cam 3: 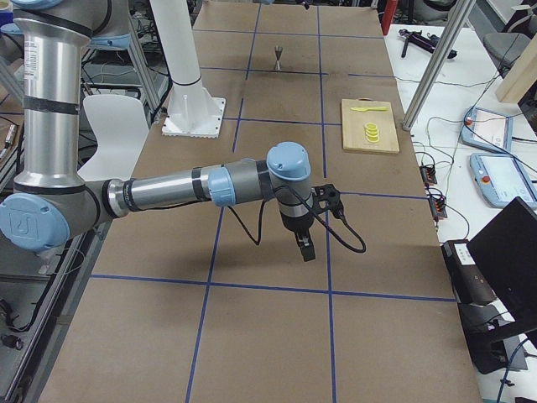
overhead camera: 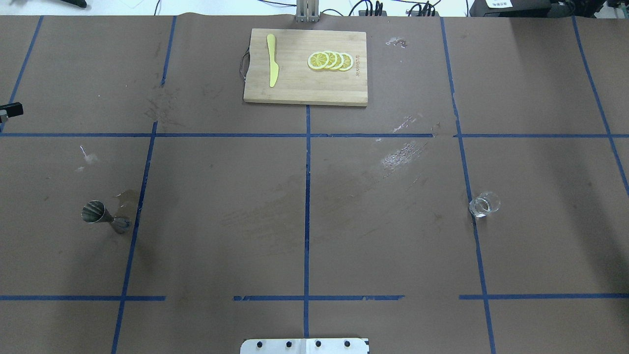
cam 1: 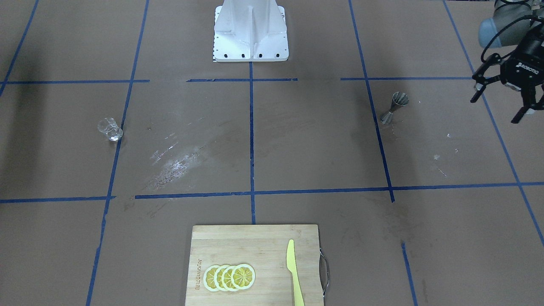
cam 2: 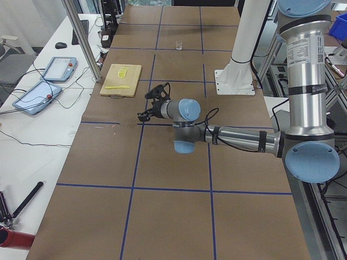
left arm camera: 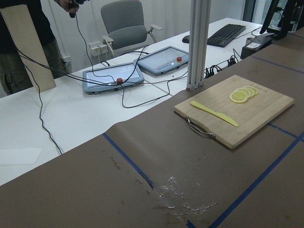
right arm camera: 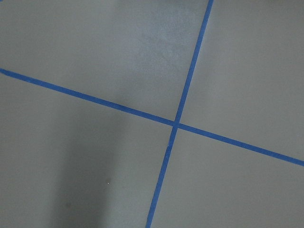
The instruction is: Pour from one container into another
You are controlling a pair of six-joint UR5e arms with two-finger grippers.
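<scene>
The clear glass cup (cam 1: 109, 129) stands upright on the brown table, on the robot's right (overhead camera: 484, 204). The steel jigger (cam 1: 395, 107) stands upright on the robot's left (overhead camera: 103, 217), with a small wet patch beside it. My left gripper (cam 1: 501, 102) hovers open and empty above the table, outward of the jigger and well clear of it; the overhead view catches only one of its fingertips (overhead camera: 12, 108). My right gripper (cam 3: 305, 248) points down over bare table far from the cup, and it is open. Its wrist view shows only tape lines.
A wooden cutting board (cam 1: 255, 240) with lemon slices (cam 1: 229, 277) and a yellow knife (cam 1: 294, 272) lies at the far middle edge (overhead camera: 295, 91). The white robot base (cam 1: 250, 38) sits at the near middle. Whitish smears (overhead camera: 400, 155) mark the paper.
</scene>
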